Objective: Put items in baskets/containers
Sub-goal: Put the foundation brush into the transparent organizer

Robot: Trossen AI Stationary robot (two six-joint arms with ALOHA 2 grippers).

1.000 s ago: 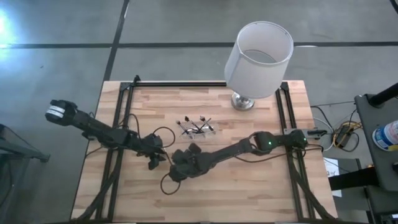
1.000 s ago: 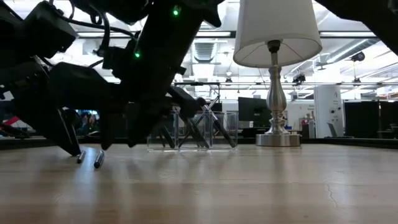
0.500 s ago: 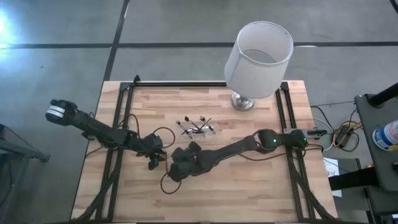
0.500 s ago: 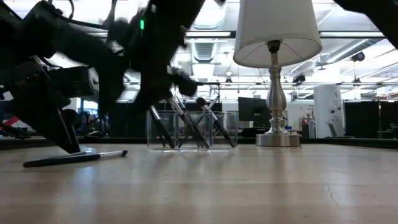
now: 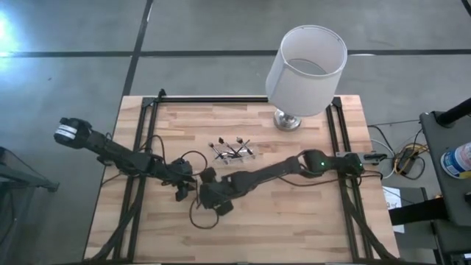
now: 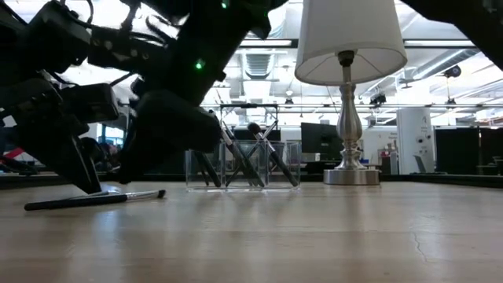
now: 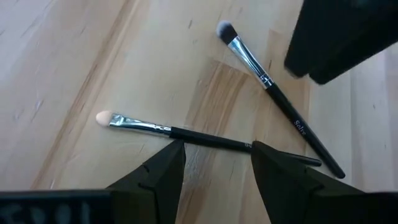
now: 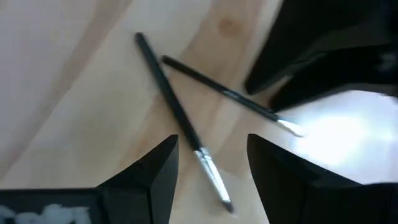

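Note:
Two thin brushes lie flat in a V on the wood. In the left wrist view the light-tipped brush (image 7: 161, 129) and the grey-tipped brush (image 7: 273, 93) both show. In the right wrist view they are the long brush (image 8: 177, 118) and the second brush (image 8: 230, 93). My left gripper (image 7: 214, 168) is open, its fingers on either side of the light-tipped brush's dark handle, just over it. My right gripper (image 8: 211, 165) is open above the long brush's bristle end. The clear tray (image 6: 244, 165) (image 5: 233, 153) holds several leaning brushes.
The white-shaded lamp (image 5: 305, 62) stands on its metal base at the table's far right, beyond the tray (image 6: 346, 94). Black cable loops trail below both grippers near the table's middle (image 5: 199, 217). The two grippers (image 5: 182, 190) (image 5: 210, 195) stand close together. Bare wood lies at the near and right side.
My right gripper has shifted a little toward the table's left edge, closer to my left gripper. In the low view one brush now lies lengthwise across the table, where a second ago only two short brush ends showed.

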